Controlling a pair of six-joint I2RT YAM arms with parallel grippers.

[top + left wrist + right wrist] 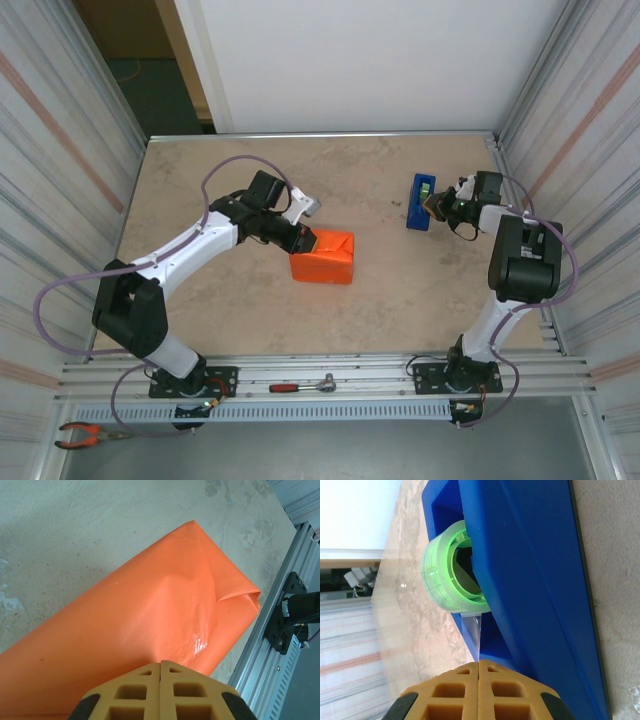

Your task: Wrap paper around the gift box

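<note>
The left arm reaches forward and inward over the beige stone-patterned table (250, 310). The left gripper (306, 242) has its fingers pressed together, tips against the left side of the small squarish gift box (325, 258) at the table's middle. Thin bright orange paper (150, 610) covers the box, creased at one corner. The right arm stands sharply bent. The right gripper (479, 662) is closed on a clear tape strip (474, 635) running from the green-cored tape roll (451, 570) seated in the blue plastic tape dispenser (420, 202).
</note>
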